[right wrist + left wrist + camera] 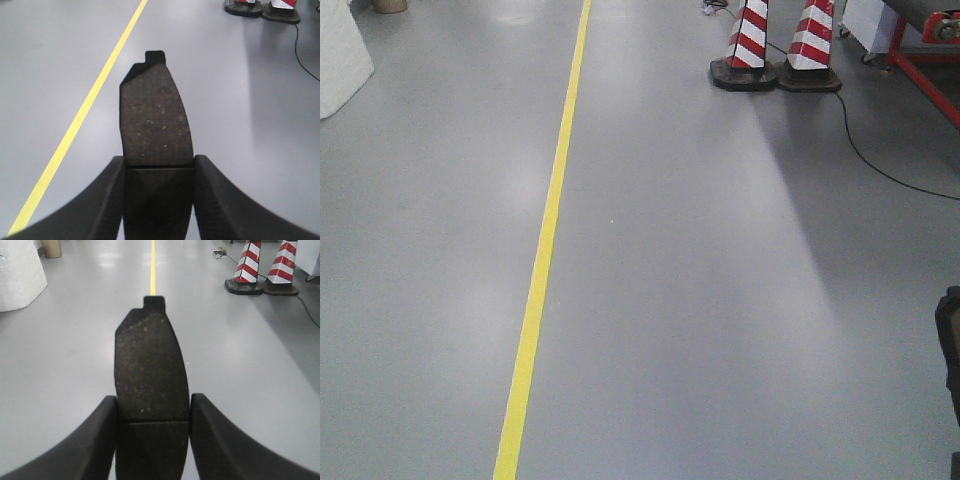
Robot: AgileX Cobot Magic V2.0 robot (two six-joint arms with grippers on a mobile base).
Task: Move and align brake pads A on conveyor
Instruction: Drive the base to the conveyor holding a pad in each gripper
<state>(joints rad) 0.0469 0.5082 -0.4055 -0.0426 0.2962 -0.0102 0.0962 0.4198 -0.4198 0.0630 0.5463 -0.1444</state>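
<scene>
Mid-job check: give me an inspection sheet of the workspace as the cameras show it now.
Surface: smooth grey floor with a yellow painted line; no table seen.
Job's things: no brake pad seen; conveyor belt not seen, only a red metal frame at the far right.
Clutter: two red-and-white striped cones, white bulky block.
Grippers: left gripper and right gripper, each empty.
Cables: black cable lying on the floor by the cones.
Surroundings: beige cylinder far left.
</scene>
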